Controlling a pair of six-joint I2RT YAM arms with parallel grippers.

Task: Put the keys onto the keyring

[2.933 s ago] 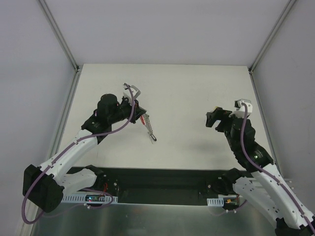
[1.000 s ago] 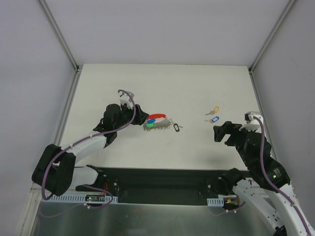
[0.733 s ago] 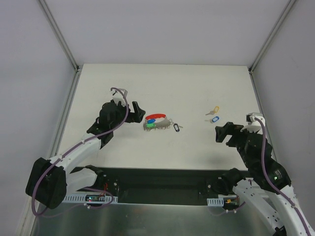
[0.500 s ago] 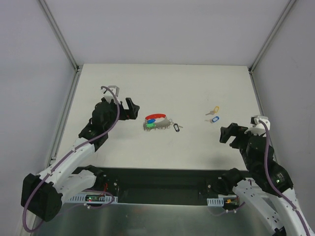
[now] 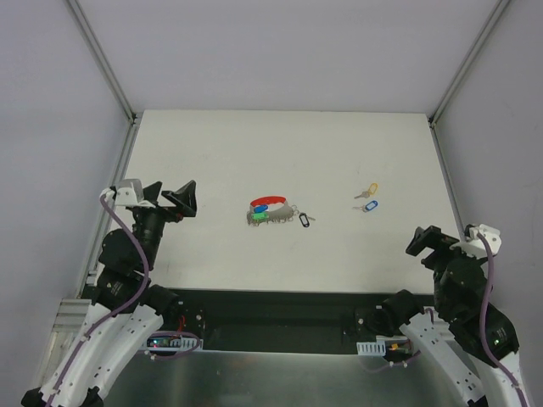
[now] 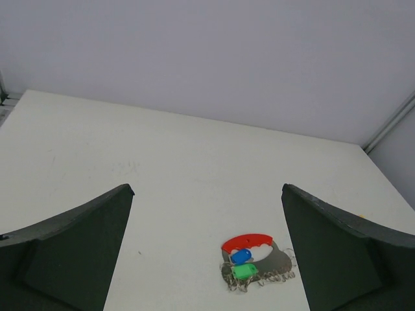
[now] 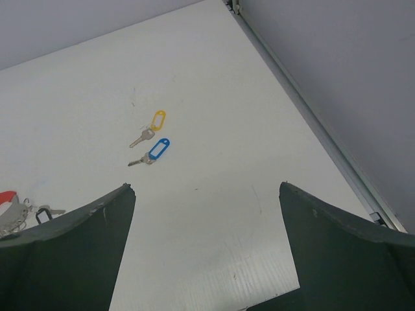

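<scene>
Precision counts here: left pincer point(image 6: 204, 194) and right pincer point(image 7: 204, 188) hover spread and empty. The keyring point(image 5: 270, 209) lies at the middle of the counter point(image 5: 339, 153), with the yellow key point(image 7: 157, 120) and blue key point(image 7: 159, 148) well to its right. The right pincer should drop squarely and nip one plastic head.

The keyring point(image 5: 271, 211) lies well left of two keys point(image 5: 368, 198).

Yellow-tagged key point(image 7: 155, 123) just beside blue-tagged key point(image 7: 156, 149) on white table point(image 7: 214, 194)
</scene>
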